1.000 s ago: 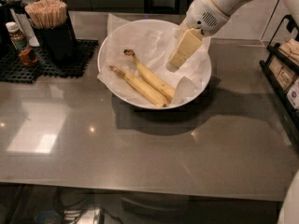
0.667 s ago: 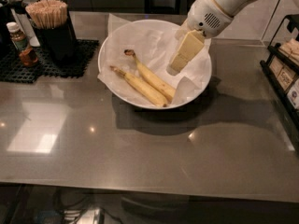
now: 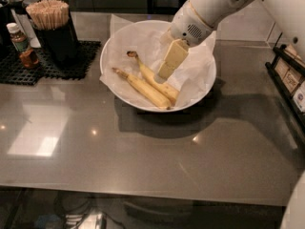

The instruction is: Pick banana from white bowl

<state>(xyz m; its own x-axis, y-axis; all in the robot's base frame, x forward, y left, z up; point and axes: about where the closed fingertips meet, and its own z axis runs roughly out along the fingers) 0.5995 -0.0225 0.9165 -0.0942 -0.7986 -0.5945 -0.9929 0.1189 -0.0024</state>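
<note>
Yellow banana [image 3: 147,73] in white bowl [image 3: 138,107], just beneath the jaws.

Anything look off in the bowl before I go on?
Nothing spilled or damaged. The paper liner is crumpled and pokes past the white bowl at its back-left rim. The banana and a second banana lie inside, the gripper over them.

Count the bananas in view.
2, both in the white bowl: the dark-stemmed banana, under the gripper; the pale-stemmed banana beside it toward the front. The paper could hide more.
</note>
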